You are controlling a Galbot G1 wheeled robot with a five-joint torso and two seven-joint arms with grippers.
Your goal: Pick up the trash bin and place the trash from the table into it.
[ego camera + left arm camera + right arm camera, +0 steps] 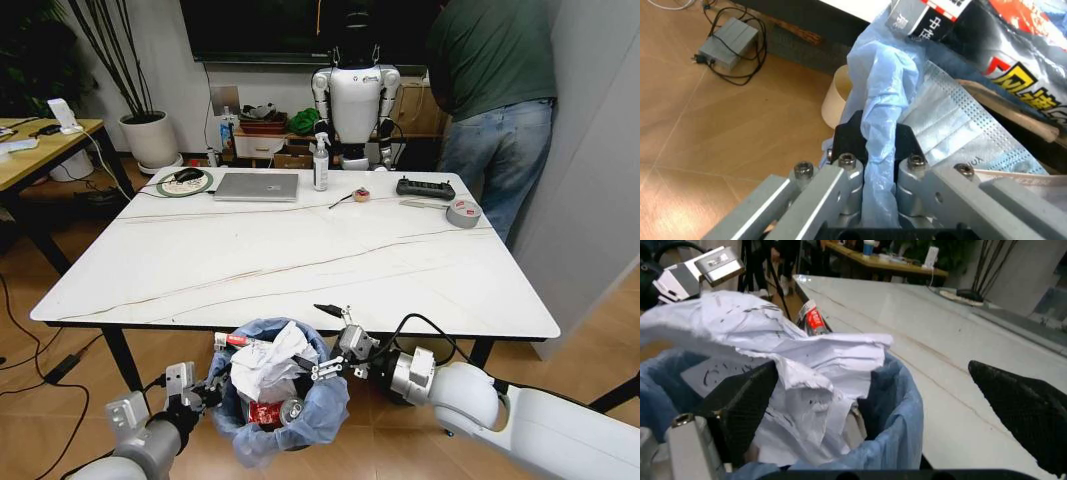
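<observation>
The trash bin (285, 400), lined with a crinkled light-blue bag, hangs just below the front edge of the white table (300, 270). My left gripper (205, 392) is shut on the bin's bag-covered rim (880, 115), seen close in the left wrist view. The trash fills the bin: crumpled white paper (268, 365), a red drink can, a black-and-red snack bag (1020, 65) and a blue face mask (960, 130). My right gripper (322, 342) hovers open at the bin's far right rim. Its black pads (740, 400) are spread wide, one at the paper, the other over the table.
At the table's far side lie a silver laptop (257, 186), a spray bottle (321, 165), a grey tape roll (463, 213), a black controller (425, 188) and a green ring with a mouse (185, 182). A cream bucket (837, 100) and a power adapter (727, 42) sit on the floor.
</observation>
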